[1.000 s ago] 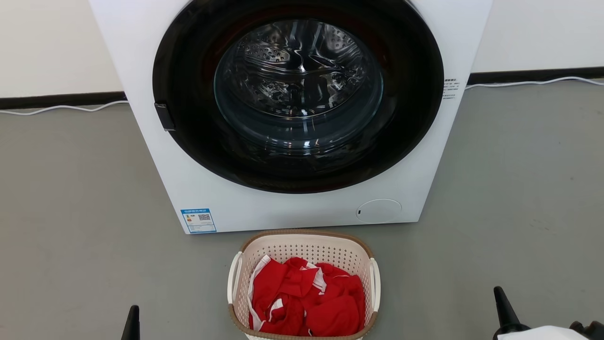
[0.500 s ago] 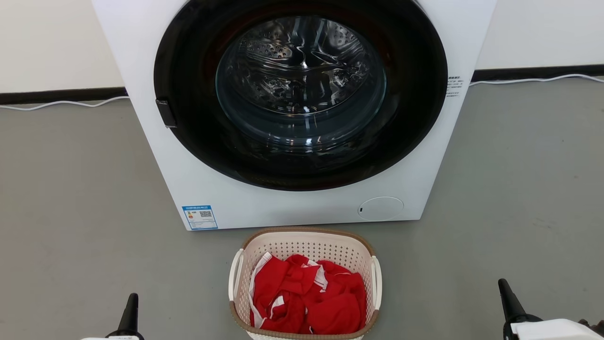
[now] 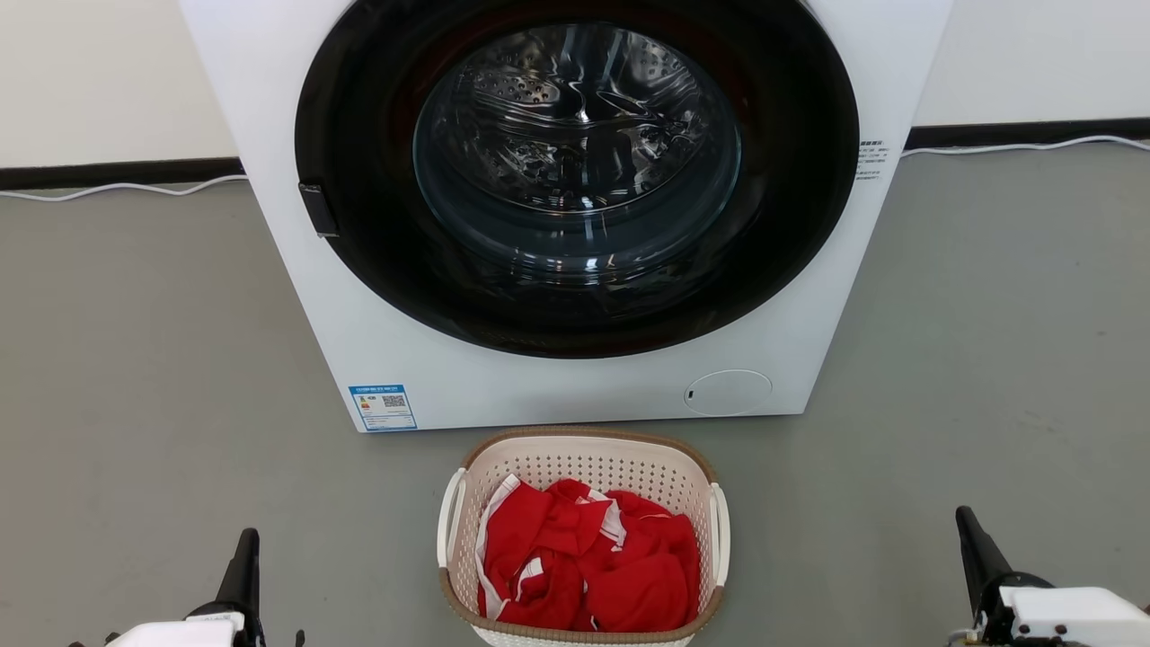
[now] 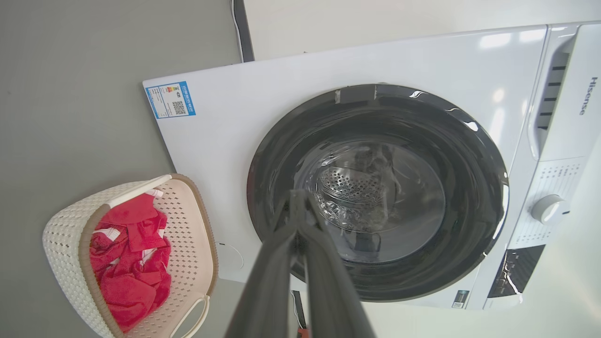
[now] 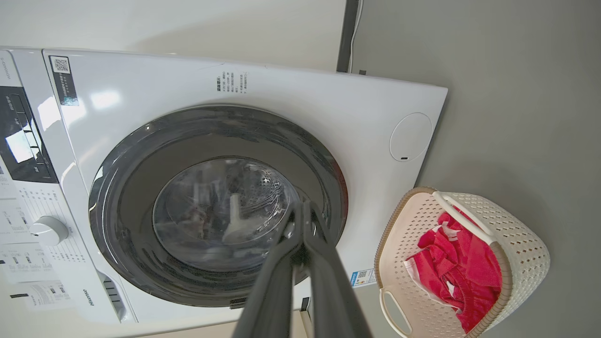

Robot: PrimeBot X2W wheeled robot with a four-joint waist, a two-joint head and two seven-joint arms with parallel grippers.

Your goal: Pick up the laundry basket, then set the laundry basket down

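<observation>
The laundry basket (image 3: 582,467) stands on the grey floor just in front of the washer, cream with a brown rim and white loop handles (image 3: 449,514), holding red and white clothes (image 3: 584,566). The left wrist view has the laundry basket (image 4: 70,220) at its lower left; the right wrist view has the laundry basket (image 5: 521,244) at its lower right. My left gripper (image 3: 244,550) rises at the lower left, well apart from the basket. My right gripper (image 3: 972,537) rises at the lower right, also apart. Both are shut and empty, fingertips together at left gripper (image 4: 297,196) and right gripper (image 5: 304,206).
A white front-loading washer (image 3: 503,386) with a closed dark round door (image 3: 575,171) fills the upper middle. A white cable (image 3: 117,190) runs along the black skirting at the wall. Bare grey floor (image 3: 162,377) lies on both sides of the basket.
Both grippers have risen further into the head view from the bottom edge. The whole picture has shifted slightly, so the camera moved; the basket and washer stay put.
</observation>
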